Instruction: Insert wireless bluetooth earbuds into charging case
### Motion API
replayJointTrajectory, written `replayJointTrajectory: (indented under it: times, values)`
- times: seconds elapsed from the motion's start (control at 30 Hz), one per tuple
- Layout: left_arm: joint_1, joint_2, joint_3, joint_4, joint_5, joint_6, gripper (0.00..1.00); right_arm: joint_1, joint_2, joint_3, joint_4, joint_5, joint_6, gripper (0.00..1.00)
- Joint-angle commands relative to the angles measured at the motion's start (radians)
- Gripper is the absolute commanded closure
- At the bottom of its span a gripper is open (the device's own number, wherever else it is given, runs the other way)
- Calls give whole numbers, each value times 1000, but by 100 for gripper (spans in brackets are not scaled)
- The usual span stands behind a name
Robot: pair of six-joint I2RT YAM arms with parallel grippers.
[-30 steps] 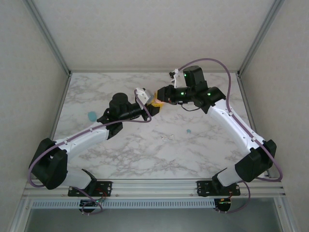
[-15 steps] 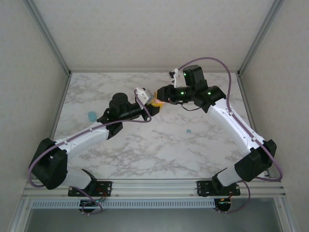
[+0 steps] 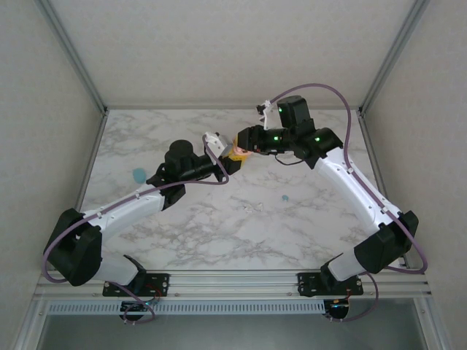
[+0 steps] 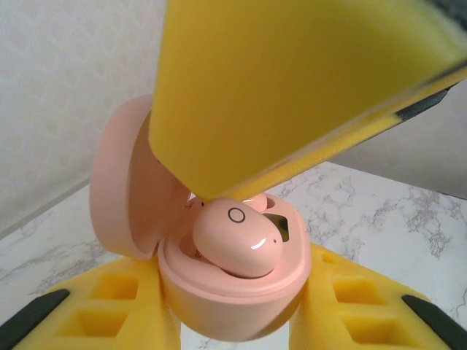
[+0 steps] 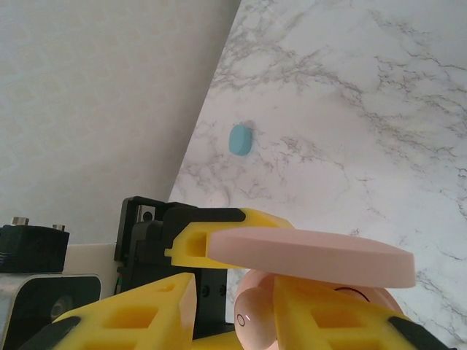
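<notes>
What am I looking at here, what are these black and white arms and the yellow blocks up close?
Two robot arms work on a marble table. One picture looks down from above; the other two come from cameras on the wrists, so the yellow blocks are gripper fingers. The left gripper clamps an open pink case with a pink earbud sitting inside; the right gripper is at that bud. A teal piece and a small teal bud lie on the table.

Right gripper (image 3: 243, 148) now slightly wider.
</notes>
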Motion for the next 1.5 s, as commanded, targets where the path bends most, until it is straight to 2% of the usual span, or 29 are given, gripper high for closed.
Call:
replayJointTrajectory:
  times: [0.0,0.57,0.63,0.77,0.83,0.97,1.23,1.37,1.47]
  values:
    - [-7,-19,13,35,-4,6,86,1,-4,36,2,10,-12,65]
    - [-7,-31,7,27,-16,20,86,1,-124,-37,75,52,-26,63]
    - [-7,-34,7,21,-16,24,86,1,-153,-56,94,98,-37,63]
    - [-7,-39,7,-3,-12,46,86,-8,-180,-75,60,297,-52,65]
    - [-7,-43,12,-14,0,50,86,-39,-156,-53,25,317,-37,65]
    - [-6,-44,33,-63,34,62,86,-82,-85,-4,33,201,-3,62]
    - [-7,-60,31,-68,41,53,86,-85,82,135,-56,23,-5,53]
    - [-7,-66,21,-32,22,29,86,-84,103,130,-108,-40,-46,53]
    - [-7,-64,21,-20,9,25,86,-84,65,82,-96,-105,-57,53]
